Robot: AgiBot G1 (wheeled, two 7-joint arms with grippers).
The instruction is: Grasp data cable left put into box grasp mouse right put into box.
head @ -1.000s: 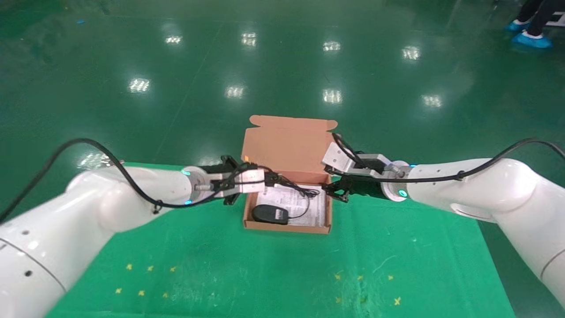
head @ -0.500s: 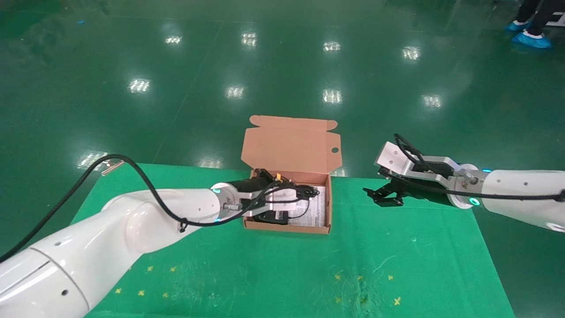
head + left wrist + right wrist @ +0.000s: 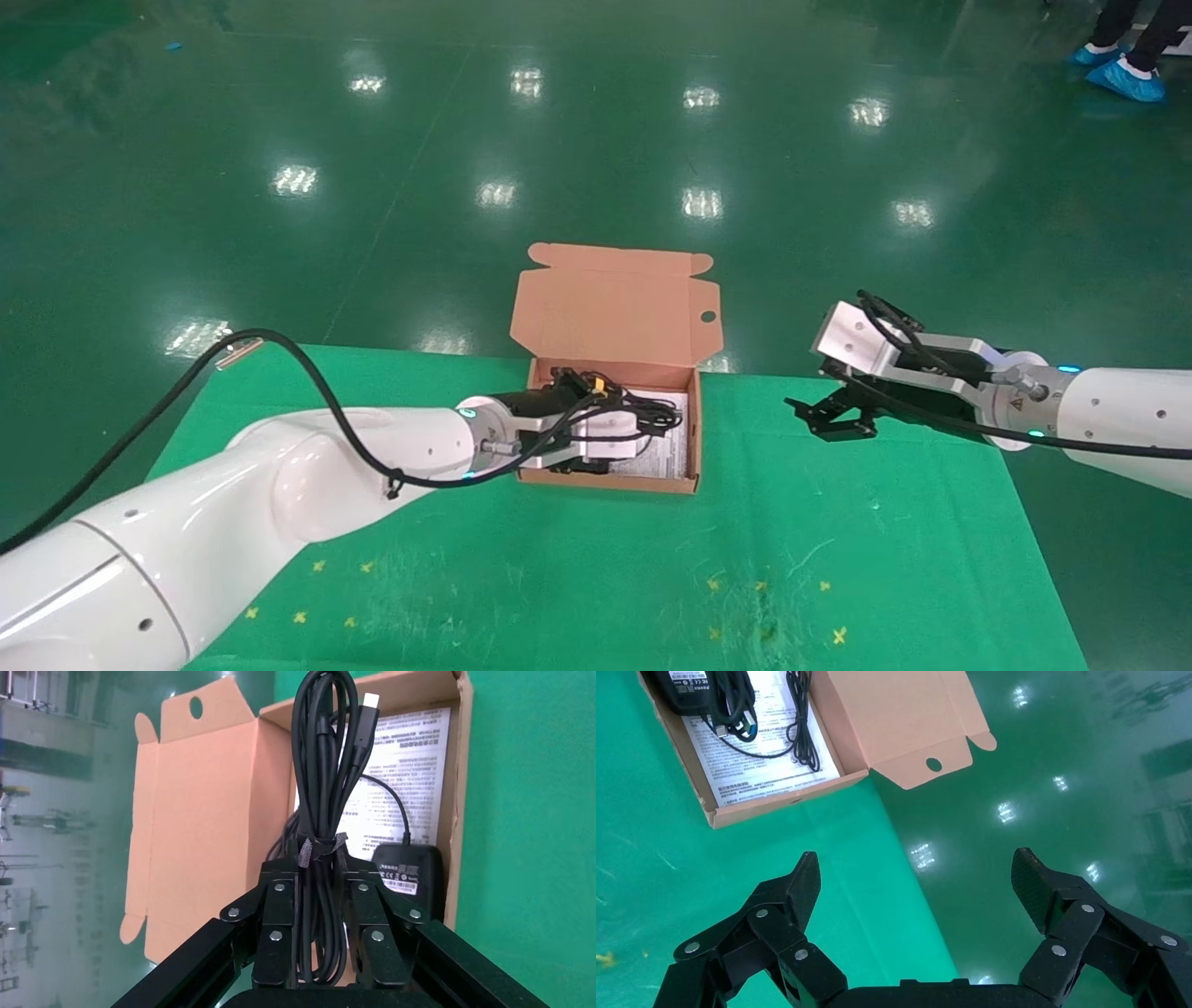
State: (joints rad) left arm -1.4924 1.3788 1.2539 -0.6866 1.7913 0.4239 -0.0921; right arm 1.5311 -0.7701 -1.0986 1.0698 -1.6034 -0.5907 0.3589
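Note:
The box [image 3: 605, 483] stands open on the green mat, lid [image 3: 610, 308] upright, white printed sheet [image 3: 407, 755] on its bottom. My left gripper [image 3: 318, 864] is shut on the data cable [image 3: 325, 776], a tied black bundle with a silver plug, and holds it over the box interior. In the head view this gripper [image 3: 615, 438] is above the box's left half. The mouse [image 3: 407, 874] lies in the box, label side up, its thin cord [image 3: 800, 727] on the sheet. My right gripper [image 3: 824, 419] is open and empty, right of the box, above the mat's far edge [image 3: 916, 874].
The green mat [image 3: 596, 578] covers the table, with yellow cross marks near its front. Beyond its far edge lies the shiny green floor [image 3: 596, 140]. A person's blue shoe covers [image 3: 1122, 79] show at the far right.
My left gripper has carried the data cable from beside the box's left edge to over its inside. My right gripper has drawn back to the right, away from the box.

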